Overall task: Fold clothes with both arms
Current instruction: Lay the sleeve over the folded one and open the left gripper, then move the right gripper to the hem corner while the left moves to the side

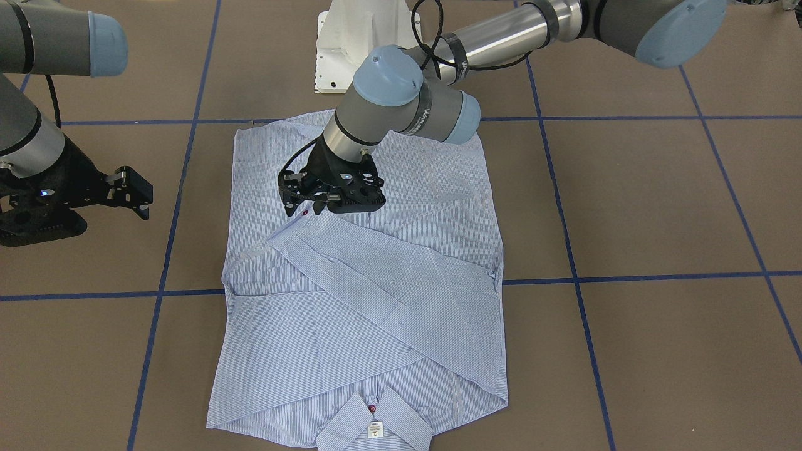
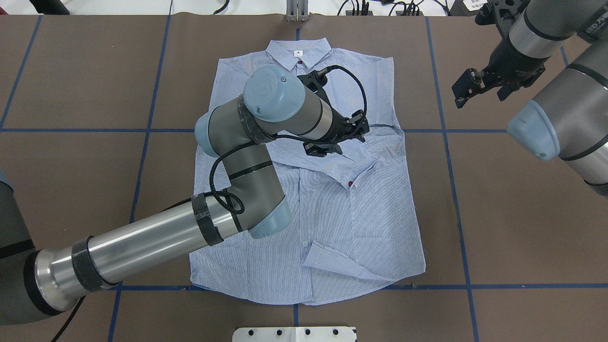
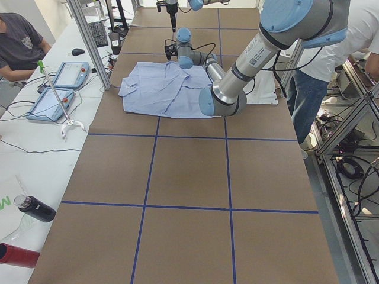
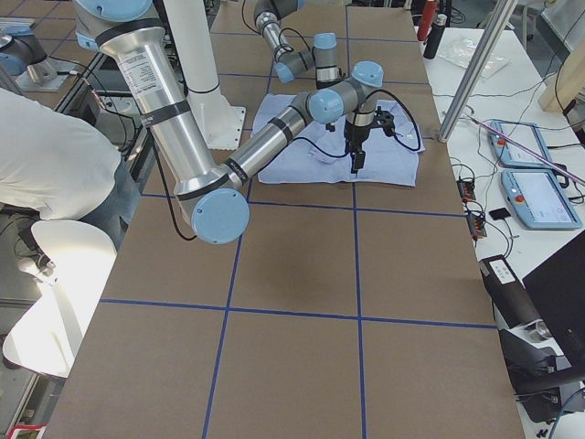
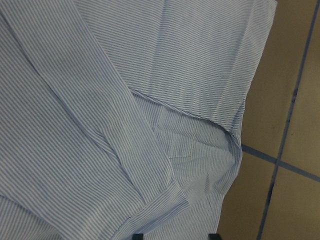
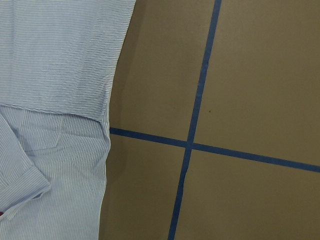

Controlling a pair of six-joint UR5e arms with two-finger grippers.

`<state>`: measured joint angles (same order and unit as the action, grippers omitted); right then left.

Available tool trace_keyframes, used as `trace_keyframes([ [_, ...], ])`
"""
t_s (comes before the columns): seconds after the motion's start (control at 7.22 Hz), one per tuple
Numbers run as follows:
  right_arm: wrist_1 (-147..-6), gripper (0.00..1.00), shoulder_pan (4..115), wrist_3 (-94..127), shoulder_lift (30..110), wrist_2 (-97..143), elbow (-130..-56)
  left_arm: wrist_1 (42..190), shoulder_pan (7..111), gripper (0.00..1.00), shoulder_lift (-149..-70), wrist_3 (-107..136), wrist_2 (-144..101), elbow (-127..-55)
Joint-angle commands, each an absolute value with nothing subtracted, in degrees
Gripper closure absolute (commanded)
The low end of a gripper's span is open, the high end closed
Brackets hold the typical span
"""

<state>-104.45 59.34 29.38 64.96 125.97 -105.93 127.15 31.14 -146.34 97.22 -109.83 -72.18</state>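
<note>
light blue-and-white striped shirt (image 1: 351, 313) lies flat, front up, mid-counter (image 1: 658, 200), with both sleeves crossed over the chest (collar (image 1: 376, 419) away from the robot). left pincer (image 1: 305, 203) hangs over the red-buttoned cuff (image 2: 361, 171). right pincer (image 1: 135, 195), jaws apart, sits off the shirt's side. the left wrist view shows the left fingertips (image 5: 137, 236) spread above the cloth.

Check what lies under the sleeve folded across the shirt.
The sleeve rests on the striped front of the shirt, visible around its edges. The strip directly beneath is covered, unseen.
</note>
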Motion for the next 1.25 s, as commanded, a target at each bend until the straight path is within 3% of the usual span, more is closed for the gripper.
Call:
trace_keyframes([
  [0.0, -104.1, 0.00, 59.2, 29.3, 65.1, 128.8, -106.0, 127.1, 31.1, 0.00, -146.1, 95.3, -108.5, -72.7],
  [0.28, -97.8, 0.00, 55.3, 36.9, 69.2, 128.6, -109.0, 126.7, 31.3, 0.00, -139.5, 95.2, -108.7, -77.4],
  [0.42, -90.7, 0.00, 52.5, 46.0, 71.6, 125.5, -110.6, 125.2, 31.6, 0.00, -134.0, 95.0, -108.9, -85.1],
  [0.69, -84.7, 0.00, 46.8, 55.0, 76.4, 124.1, -113.2, 108.4, 31.9, 0.00, -131.2, 87.9, -109.0, -97.9],
  [1.11, -79.3, 0.00, 35.5, 64.9, 80.4, 116.3, -113.6, 99.7, 33.5, 0.00, -124.0, 83.1, -109.1, -111.6],
])
